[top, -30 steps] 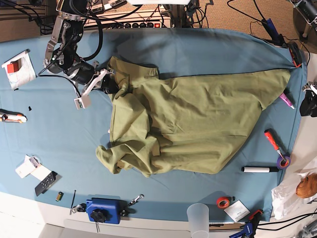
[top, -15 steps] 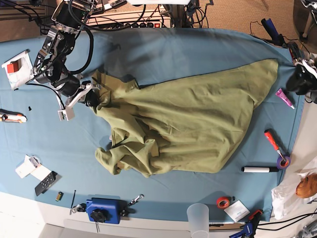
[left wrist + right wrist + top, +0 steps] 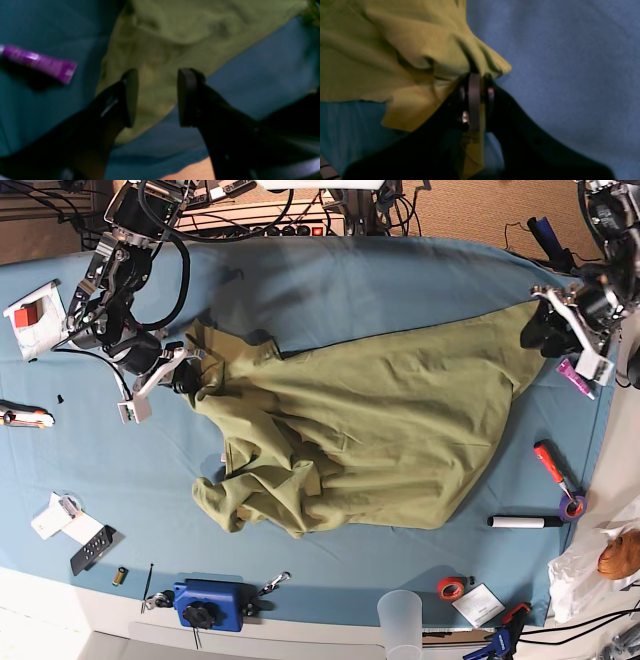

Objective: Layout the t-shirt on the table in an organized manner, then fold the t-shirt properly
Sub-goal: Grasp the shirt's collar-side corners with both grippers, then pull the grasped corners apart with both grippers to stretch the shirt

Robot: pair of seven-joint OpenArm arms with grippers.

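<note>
The olive-green t-shirt [image 3: 370,430] lies crumpled across the middle of the teal table [image 3: 400,270], with a bunched fold at its lower left. My right gripper [image 3: 186,376] is at the shirt's upper left edge. In the right wrist view this right gripper [image 3: 477,80] is shut on a pinched bunch of t-shirt [image 3: 407,50] fabric. My left gripper [image 3: 545,323] hovers over the shirt's far right corner. In the left wrist view the left gripper [image 3: 157,97] is open, and the t-shirt [image 3: 175,32] corner lies below the gap, not gripped.
A purple tube [image 3: 578,377] lies just right of the shirt corner and shows as the purple tube [image 3: 40,62] in the left wrist view. A red-handled screwdriver [image 3: 550,463], a white marker [image 3: 525,522], a blue device [image 3: 210,603] and a plastic cup [image 3: 400,615] line the right and front edges.
My right gripper has dragged the shirt's upper left edge further left. My left arm has swung in from the table's right edge to the shirt's right corner, which has shifted left.
</note>
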